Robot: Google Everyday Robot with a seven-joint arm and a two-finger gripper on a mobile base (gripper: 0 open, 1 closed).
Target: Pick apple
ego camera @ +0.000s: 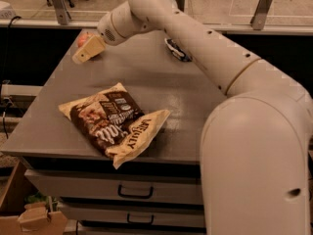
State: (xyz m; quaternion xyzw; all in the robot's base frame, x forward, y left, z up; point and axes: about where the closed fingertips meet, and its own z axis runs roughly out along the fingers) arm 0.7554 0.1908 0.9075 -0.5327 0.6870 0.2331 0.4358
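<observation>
The apple (83, 37) is a small red-orange ball at the far left of the grey table (146, 77). Only a sliver of it shows, since the gripper covers most of it. My gripper (82, 56), with tan fingers pointing down and left, hangs right in front of the apple and well above the table top. The white arm reaches to it from the lower right across the picture.
A brown and cream snack bag (115, 123) lies near the table's front edge. A dark blue snack bag (177, 50) at the far right is mostly hidden behind the arm. Drawers with dark handles (134, 192) sit under the table. Cardboard boxes (34, 219) stand at lower left.
</observation>
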